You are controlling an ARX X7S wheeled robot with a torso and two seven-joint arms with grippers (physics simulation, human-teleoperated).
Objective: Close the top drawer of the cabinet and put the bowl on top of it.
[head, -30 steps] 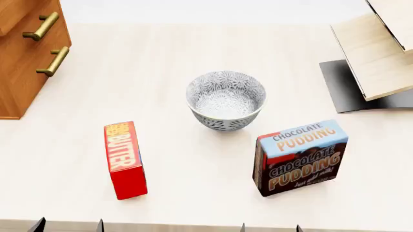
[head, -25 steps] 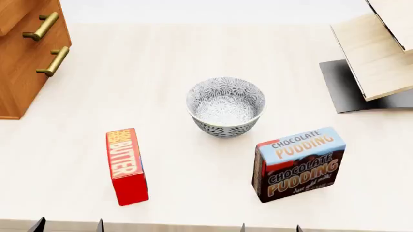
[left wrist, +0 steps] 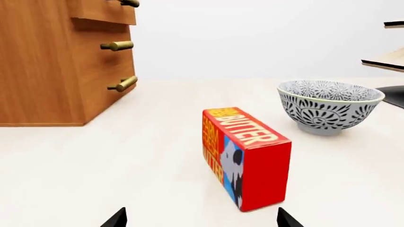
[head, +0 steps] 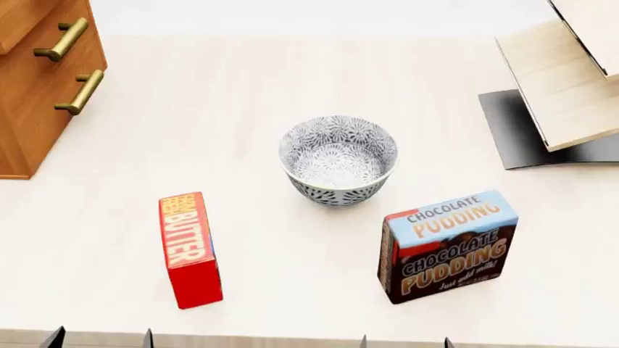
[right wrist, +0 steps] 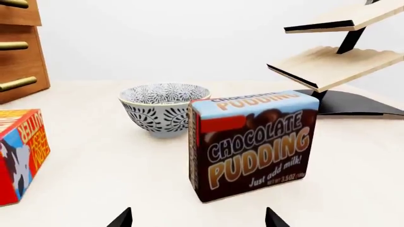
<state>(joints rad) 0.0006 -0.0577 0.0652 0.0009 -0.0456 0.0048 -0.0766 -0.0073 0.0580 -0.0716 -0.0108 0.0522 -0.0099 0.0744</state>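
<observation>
The bowl (head: pixel 338 159), white with a grey floral pattern, stands upright mid-table; it also shows in both wrist views (left wrist: pixel 329 106) (right wrist: pixel 162 109). At far left is the orange-brown cabinet (head: pixel 34 123) with brass bar handles. Its top drawer (left wrist: pixel 104 12) juts out a little past the drawer fronts below. My left gripper (head: pixel 101 339) is open at the near table edge, in front of the butter box, with nothing between its black fingertips (left wrist: pixel 117 218). My right gripper (head: pixel 406 342) is also open and empty, in front of the pudding box, fingertips (right wrist: pixel 123 218) wide apart. Both are far from the bowl and the cabinet.
A red butter box (head: pixel 190 249) lies front left of the bowl. A chocolate pudding box (head: pixel 450 243) stands front right of it. A pale slatted wooden rack (head: pixel 570 80) on a dark base (head: pixel 508 130) fills the back right.
The bowl, the butter box and the pudding box sit slightly nearer me in the head view than 0.6 s ago. The cabinet and both grippers have not moved.
</observation>
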